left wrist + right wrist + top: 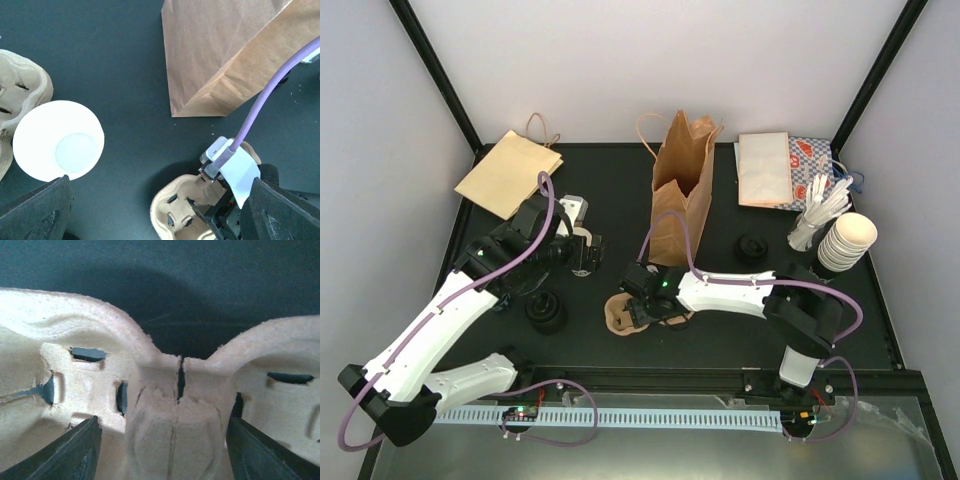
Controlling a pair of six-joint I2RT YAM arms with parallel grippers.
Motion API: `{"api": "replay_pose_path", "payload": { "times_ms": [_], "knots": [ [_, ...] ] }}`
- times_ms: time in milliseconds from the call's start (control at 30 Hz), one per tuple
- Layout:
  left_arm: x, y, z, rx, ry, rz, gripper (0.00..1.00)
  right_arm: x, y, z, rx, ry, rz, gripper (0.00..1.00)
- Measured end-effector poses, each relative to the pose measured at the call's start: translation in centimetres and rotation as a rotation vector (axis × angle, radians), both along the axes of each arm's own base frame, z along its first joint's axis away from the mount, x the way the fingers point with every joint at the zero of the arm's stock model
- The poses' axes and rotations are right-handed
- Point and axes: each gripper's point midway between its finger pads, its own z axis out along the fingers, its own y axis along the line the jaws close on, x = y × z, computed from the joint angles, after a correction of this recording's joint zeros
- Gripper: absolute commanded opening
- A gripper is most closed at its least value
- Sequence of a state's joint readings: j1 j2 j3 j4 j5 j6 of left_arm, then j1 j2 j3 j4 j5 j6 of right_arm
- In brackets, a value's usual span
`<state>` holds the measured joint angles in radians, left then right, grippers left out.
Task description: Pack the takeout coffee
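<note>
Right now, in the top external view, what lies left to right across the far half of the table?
Flat brown paper bag → standing brown paper bag → white paper packet → stack of cream cups.

Item log: what my three views hide or crop.
Cup carrier (175, 420): close and soft, running off the left, right and bottom of the right wrist view; from above, toward the counter's near edge, the right gripper (632, 305) covers most of it, and I cannot tell whether its fingers press the middle post. Paper bag (225, 55): cropped top and right in the left wrist view. Second carrier (35, 82): cropped left. Coffee cup (57, 141): side print unseen.
</note>
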<state>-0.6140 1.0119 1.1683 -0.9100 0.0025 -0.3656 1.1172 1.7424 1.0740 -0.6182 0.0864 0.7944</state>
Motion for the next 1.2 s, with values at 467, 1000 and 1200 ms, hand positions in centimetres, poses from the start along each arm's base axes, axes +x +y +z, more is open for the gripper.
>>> {"api": "replay_pose_path", "payload": {
  "times_ms": [467, 1000, 1200],
  "knots": [
    [-0.1, 0.5, -0.1, 0.002, 0.003, 0.012, 0.99, 0.4, 0.5, 0.7, 0.026, -0.021, 0.001, 0.47],
    [-0.2, 0.6, -0.2, 0.008, 0.008, 0.006, 0.99, 1.2, 0.5, 4.9, 0.096, -0.106, 0.0, 0.64],
    [-0.3, 0.5, -0.2, 0.007, 0.008, 0.005, 0.99, 1.2, 1.4, 3.6, 0.068, -0.074, 0.016, 0.66]
  ]
}}
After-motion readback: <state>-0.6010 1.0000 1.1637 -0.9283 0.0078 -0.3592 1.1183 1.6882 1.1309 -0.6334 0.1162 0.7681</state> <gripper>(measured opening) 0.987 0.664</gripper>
